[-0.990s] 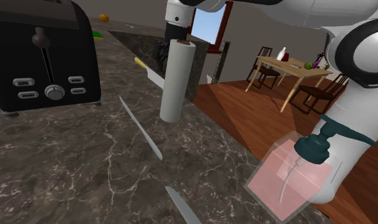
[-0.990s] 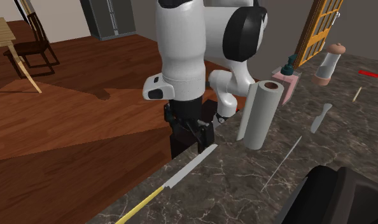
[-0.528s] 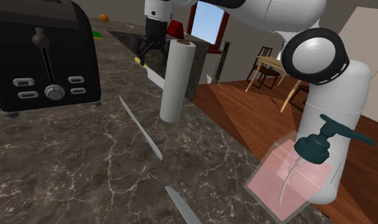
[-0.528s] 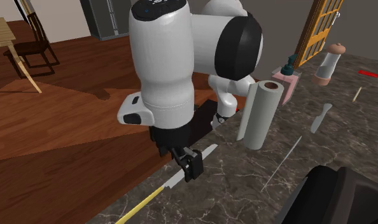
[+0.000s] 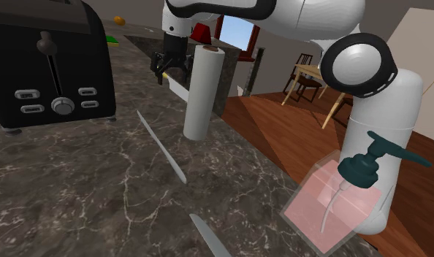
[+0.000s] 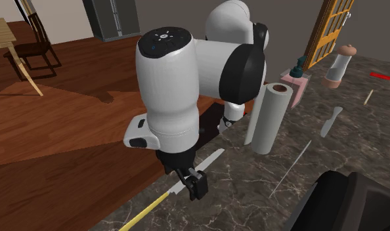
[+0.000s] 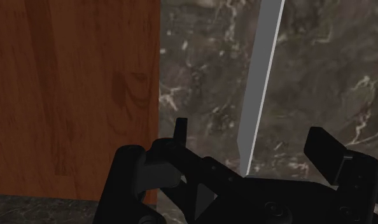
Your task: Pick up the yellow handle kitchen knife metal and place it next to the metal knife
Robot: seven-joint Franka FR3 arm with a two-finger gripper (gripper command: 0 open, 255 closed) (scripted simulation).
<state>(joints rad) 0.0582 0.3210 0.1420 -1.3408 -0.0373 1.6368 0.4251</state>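
Note:
The yellow-handled knife lies flat near the marble counter's edge, its yellow handle [image 6: 145,212] pointing away from the paper roll and its grey blade [image 6: 212,159] [image 5: 178,89] toward it. My gripper [image 6: 194,186] [image 5: 166,63] hovers just over the knife where blade meets handle. In the wrist view the fingers [image 7: 180,131] stand wide apart with the blade [image 7: 260,83] running between them, untouched. The gripper is open. A long thin metal knife [image 5: 161,145] [image 6: 291,168] lies further in on the counter, past the paper roll.
An upright paper towel roll [image 5: 202,90] [image 6: 268,118] stands close to the gripper. A black toaster [image 5: 51,62], a pink soap dispenser [image 5: 345,197], a pepper mill [image 6: 339,65] and another small knife [image 6: 330,121] share the counter. Wood floor lies beyond the edge [image 7: 158,95].
The arm has swung from beside the paper roll out over the yellow-handled knife and come down close to it. The knife has not moved.

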